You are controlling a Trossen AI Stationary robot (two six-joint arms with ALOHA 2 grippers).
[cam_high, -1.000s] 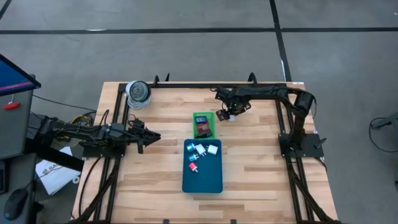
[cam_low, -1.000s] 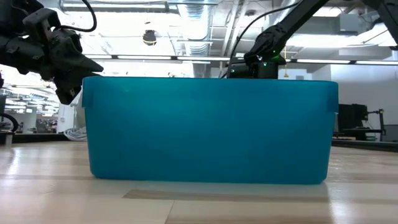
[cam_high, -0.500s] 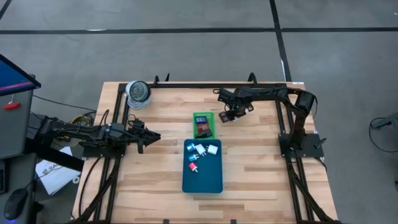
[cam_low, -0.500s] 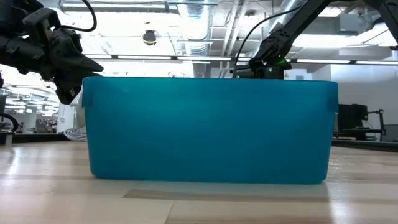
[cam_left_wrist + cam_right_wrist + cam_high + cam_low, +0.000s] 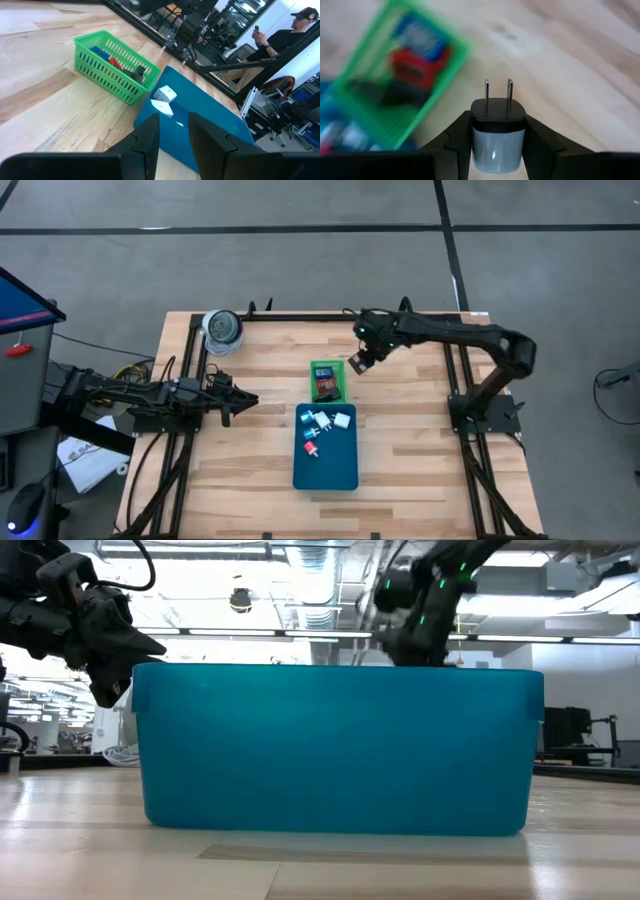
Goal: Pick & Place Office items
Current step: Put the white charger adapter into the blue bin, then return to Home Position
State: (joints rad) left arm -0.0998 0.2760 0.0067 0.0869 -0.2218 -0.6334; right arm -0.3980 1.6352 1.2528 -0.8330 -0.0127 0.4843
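Observation:
My right gripper (image 5: 358,362) hangs over the bare wood just right of the small green basket (image 5: 326,381), shut on a small charger plug (image 5: 497,130) that has a black cap, two metal prongs and a pale body. The basket (image 5: 395,85) holds blue, red and black pieces. White and red pieces (image 5: 325,425) lie in the teal tray (image 5: 325,468). My left gripper (image 5: 250,400) waits above the table, left of the tray, its fingers (image 5: 150,135) a narrow gap apart and touching nothing. My right gripper pinches the plug between its two fingers, one on each side of the pale body (image 5: 497,147). It comes at the plug from above, and the prongs (image 5: 497,90) point away from the wrist, toward the table. The plug is lifted clear of the wood.
A round roll (image 5: 222,328) sits at the table's far left corner. The teal tray's tall wall (image 5: 335,745) fills the low view. A person (image 5: 300,25) stands in the room beyond the table. Bare wood lies right of the basket and the tray.
My right arm has risen, carrying the gripper and the plug higher above the table beside the green basket. Its elbow has swung out toward the table's right edge. The left arm has kept still.

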